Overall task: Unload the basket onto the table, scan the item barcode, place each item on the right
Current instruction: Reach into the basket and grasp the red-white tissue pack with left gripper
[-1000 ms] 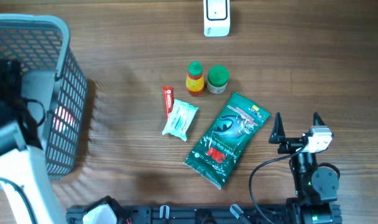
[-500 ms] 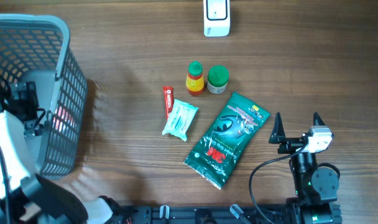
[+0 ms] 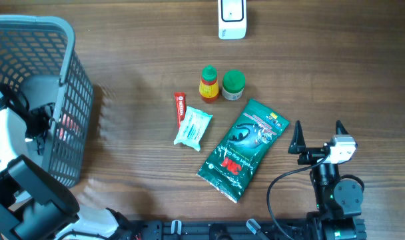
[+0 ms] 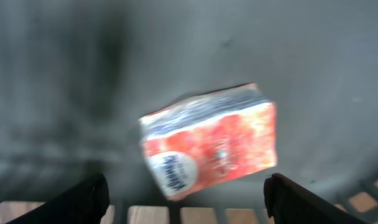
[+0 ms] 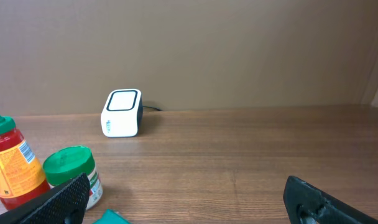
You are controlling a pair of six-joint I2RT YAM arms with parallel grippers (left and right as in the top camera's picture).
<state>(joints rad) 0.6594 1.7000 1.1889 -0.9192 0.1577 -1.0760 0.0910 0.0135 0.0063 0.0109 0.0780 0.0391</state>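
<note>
In the left wrist view a red and white pack (image 4: 211,143) lies flat on the dark floor of the grey mesh basket (image 3: 62,47). My left gripper (image 4: 188,200) hangs over it, open, with one finger (image 4: 89,199) on each side of the pack's near end and neither clearly touching it. Through the basket's mesh the pack (image 3: 68,124) shows as a red patch. The white scanner (image 3: 232,19) stands at the table's far edge. My right gripper (image 3: 318,127) rests open and empty at the right, facing the scanner (image 5: 122,112).
On the table's middle lie a red bottle with a green cap (image 3: 208,84), a green-lidded jar (image 3: 233,85), a red tube (image 3: 180,107), a pale tissue pack (image 3: 193,128) and a big green bag (image 3: 244,148). The basket's walls surround my left arm (image 3: 12,133).
My left arm has shifted inside the basket, moving down toward its floor. The right arm and the things on the table have not moved.
</note>
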